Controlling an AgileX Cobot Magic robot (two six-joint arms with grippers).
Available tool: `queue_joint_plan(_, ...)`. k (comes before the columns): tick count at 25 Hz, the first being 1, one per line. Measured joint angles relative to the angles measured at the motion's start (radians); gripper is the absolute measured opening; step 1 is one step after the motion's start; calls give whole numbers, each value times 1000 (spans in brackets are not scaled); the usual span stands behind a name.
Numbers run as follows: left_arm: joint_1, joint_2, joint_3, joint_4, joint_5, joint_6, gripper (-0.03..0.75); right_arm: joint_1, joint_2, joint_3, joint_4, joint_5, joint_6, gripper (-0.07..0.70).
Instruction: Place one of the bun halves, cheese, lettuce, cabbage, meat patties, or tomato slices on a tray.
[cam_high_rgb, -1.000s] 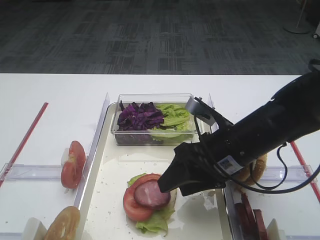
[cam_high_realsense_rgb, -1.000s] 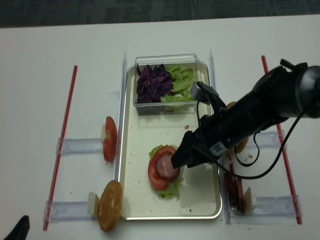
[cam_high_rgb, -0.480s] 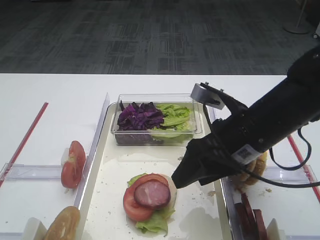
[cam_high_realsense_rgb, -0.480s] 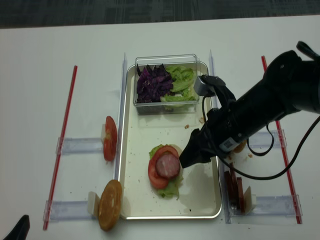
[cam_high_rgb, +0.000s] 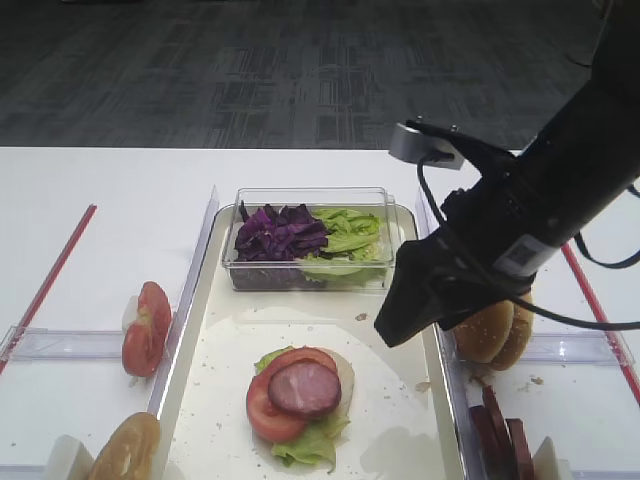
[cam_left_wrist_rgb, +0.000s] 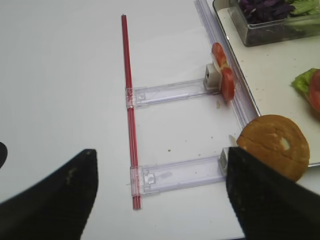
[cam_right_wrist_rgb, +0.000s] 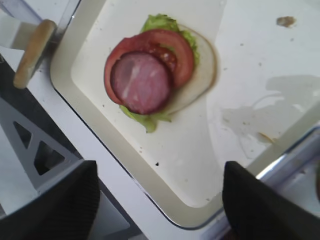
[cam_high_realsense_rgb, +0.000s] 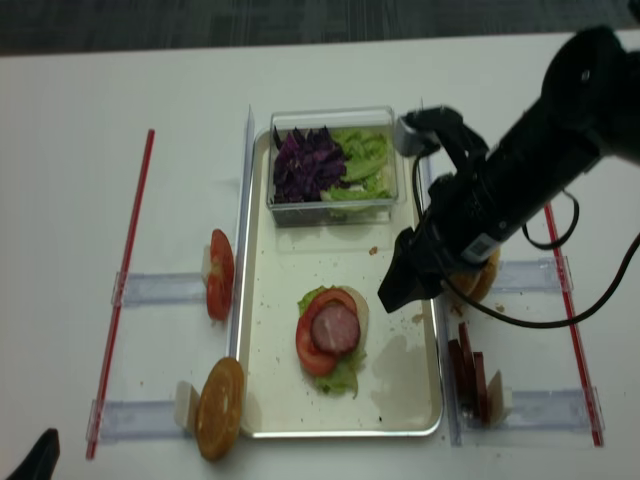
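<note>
At the near left corner, a round golden-brown bun half (cam_high_rgb: 125, 450) stands on edge in a clear plastic holder (cam_left_wrist_rgb: 175, 172), just outside the long cream-white tray with the raised silvery rim (cam_high_rgb: 205, 300). On the tray's near half lies a stack: a thin round pinkish-brown meat patty (cam_high_rgb: 305, 388) on top of a bright red tomato slice (cam_high_rgb: 262, 408), over light green ruffled lettuce (cam_high_rgb: 305, 445) and a pale round slice beneath. To the right of the tray, dark reddish meat slices (cam_high_rgb: 497, 425) stand in a rack. The right gripper (cam_high_realsense_rgb: 408, 285) hangs above the tray's right rim, apart from the stack; its two dark fingers (cam_right_wrist_rgb: 62, 207) stand wide with nothing between them. The left gripper (cam_left_wrist_rgb: 160, 200) hovers over the bare white table, jaws likewise spread and empty. Further back, just left of the tray, more tomato slices (cam_high_rgb: 145, 328) stand upright in another holder beside a thin red strip (cam_left_wrist_rgb: 127, 100). Behind the right arm sit two more bun halves (cam_high_rgb: 492, 330). At the tray's far end, a small clear plastic box (cam_high_rgb: 310, 240) holds dark purple shredded cabbage (cam_high_rgb: 280, 232) on the left and more lettuce on the right.
</note>
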Motion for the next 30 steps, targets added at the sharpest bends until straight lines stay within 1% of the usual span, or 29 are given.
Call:
queue_joint_plan(3, 0, 0, 0, 0, 0, 0, 492, 0, -17, -45, -113, 40, 87, 556)
queue_joint_plan(5, 0, 0, 0, 0, 0, 0, 492, 0, -23, -76, -182, 79, 136, 576)
queue_joint_plan(9, 0, 0, 0, 0, 0, 0, 492, 0, -31, -130, -272, 148, 207, 596)
queue_joint_plan(14, 0, 0, 0, 0, 0, 0, 492, 0, -32, -175, -380, 191, 285, 599)
queue_joint_plan(20, 0, 0, 0, 0, 0, 0, 492, 0, -35, -234, -551, 200, 404, 608)
queue_joint_plan(22, 0, 0, 0, 0, 0, 0, 492, 0, -37, -241, -587, 200, 421, 615)
queue_joint_plan(30, 0, 0, 0, 0, 0, 0, 492, 0, -39, -243, -600, 202, 459, 621)
